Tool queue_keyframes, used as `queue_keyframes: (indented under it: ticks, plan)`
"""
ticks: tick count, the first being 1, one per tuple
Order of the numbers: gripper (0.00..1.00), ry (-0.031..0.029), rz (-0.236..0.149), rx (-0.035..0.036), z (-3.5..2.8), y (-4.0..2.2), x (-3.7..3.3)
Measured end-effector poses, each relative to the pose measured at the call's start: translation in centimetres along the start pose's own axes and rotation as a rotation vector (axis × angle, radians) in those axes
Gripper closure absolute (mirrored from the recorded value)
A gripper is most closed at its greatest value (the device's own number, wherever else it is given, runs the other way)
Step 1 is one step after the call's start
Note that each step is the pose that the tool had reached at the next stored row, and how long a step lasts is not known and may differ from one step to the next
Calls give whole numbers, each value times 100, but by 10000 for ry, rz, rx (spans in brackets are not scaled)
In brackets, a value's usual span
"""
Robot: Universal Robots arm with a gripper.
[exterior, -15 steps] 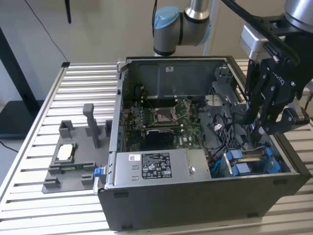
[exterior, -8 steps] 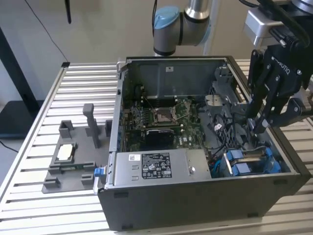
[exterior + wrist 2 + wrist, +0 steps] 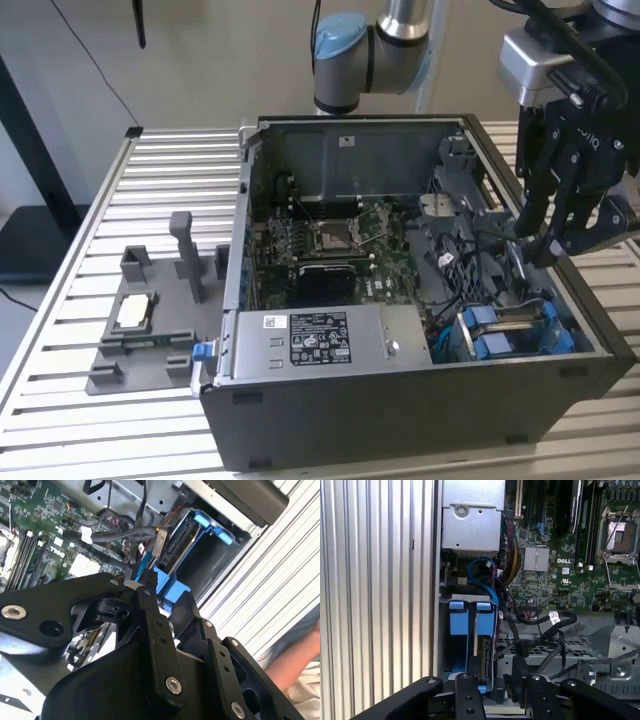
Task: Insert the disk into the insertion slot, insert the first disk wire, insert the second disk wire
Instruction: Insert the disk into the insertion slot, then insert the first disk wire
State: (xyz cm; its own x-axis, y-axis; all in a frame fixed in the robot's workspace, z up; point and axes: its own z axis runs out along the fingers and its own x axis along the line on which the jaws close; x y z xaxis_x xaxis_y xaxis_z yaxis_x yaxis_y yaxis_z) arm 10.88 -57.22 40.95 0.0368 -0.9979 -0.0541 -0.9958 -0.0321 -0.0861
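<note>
Inside the open computer case [image 3: 400,420], the disk [image 3: 500,335] already sits in the insertion slot [image 3: 215,567]. The gripper [image 3: 545,245] hangs above the edge of the case, and whether its jaws are clamped cannot be told. Both wires seem unplugged.

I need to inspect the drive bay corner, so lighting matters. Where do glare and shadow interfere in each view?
Exterior view: the disk lies in good light near the case's open top. Second wrist view: the table slats glare almost white beside the dark gripper. First wrist view: even light on the disk, bright slats beside the case.
</note>
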Motion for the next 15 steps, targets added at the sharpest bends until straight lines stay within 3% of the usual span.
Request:
queue_keyframes:
  ticks: [1,2,3,9,15]
  plan:
    - [60,2,-61,169,1,0,-3]
    - [60,1,-119,279,7,0,-10]
    - [60,1,-150,336,14,0,-24]
    - [60,-3,-306,619,72,0,-121]
    - [60,-28,-588,808,152,-7,-154]
